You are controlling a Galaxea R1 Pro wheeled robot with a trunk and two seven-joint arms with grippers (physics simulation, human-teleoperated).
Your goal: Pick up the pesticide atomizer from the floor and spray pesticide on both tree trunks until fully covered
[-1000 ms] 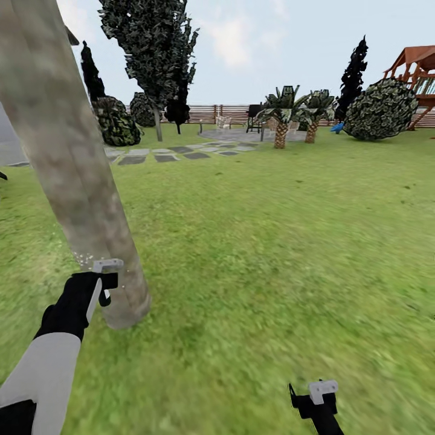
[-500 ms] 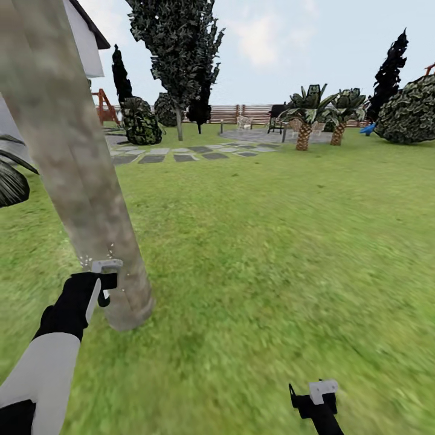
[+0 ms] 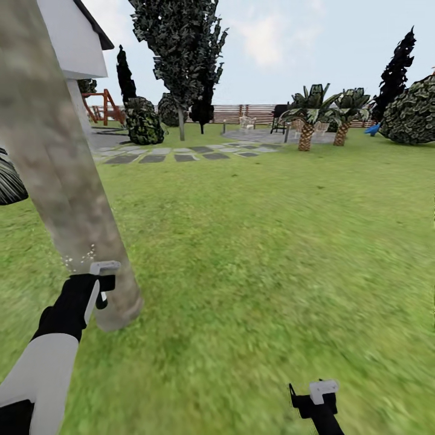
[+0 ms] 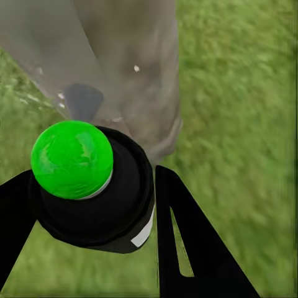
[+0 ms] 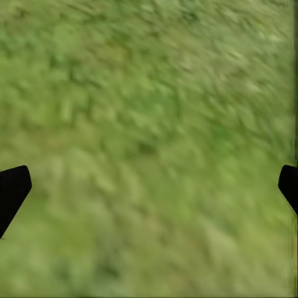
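Observation:
A thick, mottled grey-tan tree trunk (image 3: 66,181) rises at the left of the head view, its base on the grass. My left gripper (image 3: 104,285) is right against the trunk's lower part, shut on the pesticide atomizer (image 4: 99,198), a black body with a bright green round cap (image 4: 71,158). Whitish specks of pesticide (image 3: 78,260) hang on the trunk just above the gripper. The same trunk (image 4: 124,62) is close ahead in the left wrist view. A second tall leafy tree (image 3: 178,48) stands far back. My right gripper (image 3: 314,396) hangs open, low over bare grass.
Lawn (image 3: 272,241) stretches ahead and to the right. Grey stepping stones (image 3: 175,156) lead to a far patio with chairs. A white house corner (image 3: 72,42), dark cone trees, short palms (image 3: 305,115), bushes and a slatted fence (image 3: 241,113) ring the back.
The camera has swung left, bringing the house corner into view and pushing the palms right. Both arms keep their places in the picture. The specks now sit slightly further left on the trunk.

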